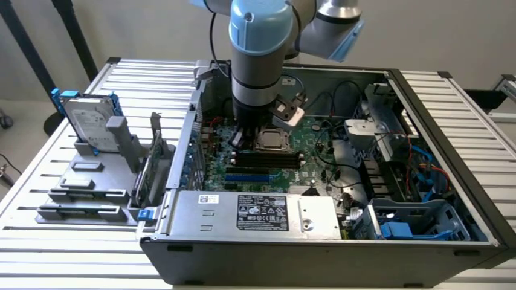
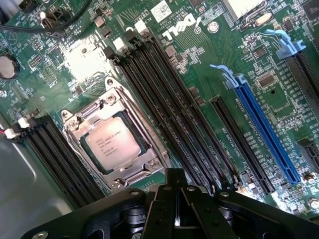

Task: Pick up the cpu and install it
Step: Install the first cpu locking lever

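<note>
The gripper (image 2: 175,201), fingers pressed together and apparently empty, hangs upright over the motherboard (image 1: 310,158), beside the seated cpu (image 2: 110,145).

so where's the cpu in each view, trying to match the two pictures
Exterior view: the cpu sits in its socket on the green motherboard, inside the open case, just under the arm's wrist.
Wrist view: the cpu lies in the metal socket frame, close above the shut gripper, which holds nothing.
Shared landmark: the black memory slots running beside the socket.
</note>
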`<state>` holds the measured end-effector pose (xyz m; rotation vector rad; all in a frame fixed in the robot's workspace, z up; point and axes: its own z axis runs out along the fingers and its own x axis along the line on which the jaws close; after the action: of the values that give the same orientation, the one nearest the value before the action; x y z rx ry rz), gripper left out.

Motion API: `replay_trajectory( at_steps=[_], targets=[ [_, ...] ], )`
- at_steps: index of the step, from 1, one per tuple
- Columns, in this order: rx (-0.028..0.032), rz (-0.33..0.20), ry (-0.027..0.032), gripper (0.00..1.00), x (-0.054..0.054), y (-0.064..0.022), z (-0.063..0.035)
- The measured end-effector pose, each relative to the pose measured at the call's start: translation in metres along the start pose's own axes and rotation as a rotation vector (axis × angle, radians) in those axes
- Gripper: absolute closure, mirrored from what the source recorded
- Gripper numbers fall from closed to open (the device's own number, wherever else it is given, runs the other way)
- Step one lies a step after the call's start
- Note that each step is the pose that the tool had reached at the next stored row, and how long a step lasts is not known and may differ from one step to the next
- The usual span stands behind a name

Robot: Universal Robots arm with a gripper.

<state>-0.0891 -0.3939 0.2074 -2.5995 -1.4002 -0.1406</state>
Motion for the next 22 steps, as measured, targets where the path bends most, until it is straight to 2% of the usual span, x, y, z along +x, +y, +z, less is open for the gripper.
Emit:
replay_trajectory(
  at_steps=[18,22],
  targets=[
    [-0.0002,0.0,-0.0005,0.89,0.001,-0.0009,0.0103],
    [-0.0005,0.0,-0.0048,0.89,0.0011,-0.001,0.0104]
  ],
)
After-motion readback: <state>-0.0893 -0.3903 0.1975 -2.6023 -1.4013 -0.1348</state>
